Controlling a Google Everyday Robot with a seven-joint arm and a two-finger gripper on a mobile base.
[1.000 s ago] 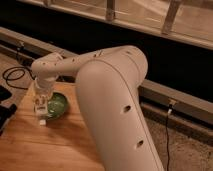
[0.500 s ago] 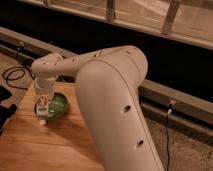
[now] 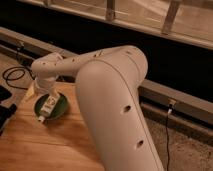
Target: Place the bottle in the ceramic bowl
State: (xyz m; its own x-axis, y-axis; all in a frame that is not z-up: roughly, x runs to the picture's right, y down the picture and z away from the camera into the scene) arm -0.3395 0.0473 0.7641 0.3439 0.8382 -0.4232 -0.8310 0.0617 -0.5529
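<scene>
The dark-green ceramic bowl (image 3: pixel 59 108) sits on the wooden table near its far left corner. The small white bottle (image 3: pixel 48 106) lies slanted in the bowl, its capped end poking over the bowl's front-left rim. My gripper (image 3: pixel 43 93) hangs from the big white arm directly over the bowl's left side, just above the bottle's upper end. I cannot tell if it still touches the bottle.
The wooden table (image 3: pixel 45 145) fills the lower left. My bulky white arm (image 3: pixel 110 100) covers the table's right side. A black cable (image 3: pixel 12 75) coils on the floor at left. A dark object (image 3: pixel 4 110) sits at the left edge. A dark rail runs behind.
The bottle stood upright in the gripper over the bowl; now it lies slanted in the bowl with its cap over the rim. The gripper sits at the same height.
</scene>
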